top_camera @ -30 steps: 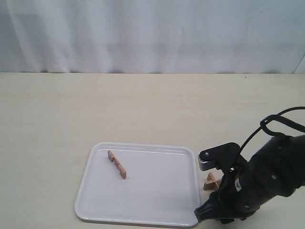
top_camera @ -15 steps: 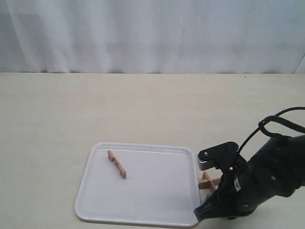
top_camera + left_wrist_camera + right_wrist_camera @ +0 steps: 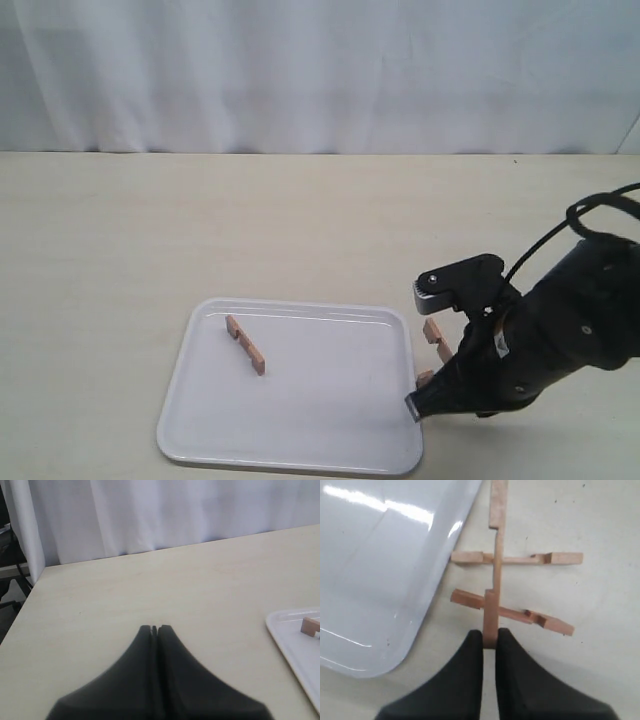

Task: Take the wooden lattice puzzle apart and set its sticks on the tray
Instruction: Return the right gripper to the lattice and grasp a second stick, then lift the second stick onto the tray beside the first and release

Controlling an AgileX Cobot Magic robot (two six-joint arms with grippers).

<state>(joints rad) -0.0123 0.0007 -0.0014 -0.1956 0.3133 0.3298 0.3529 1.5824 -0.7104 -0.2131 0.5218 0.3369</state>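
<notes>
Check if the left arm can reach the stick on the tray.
Likely yes: the stick lies alone on the tray, nothing over it; right gripper holds a puzzle stick beside it; left gripper must open first.

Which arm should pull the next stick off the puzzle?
Right. The right tool is shut on one stick of the puzzle, beside the tray. The left tool is shut on nothing over bare table, with no puzzle in its view.

A pale beige tabletop (image 3: 300, 220) spreads wide around the right gripper (image 3: 490, 639); well beyond it, a white curtain (image 3: 300, 70) closes the back under soft, even light.
</notes>
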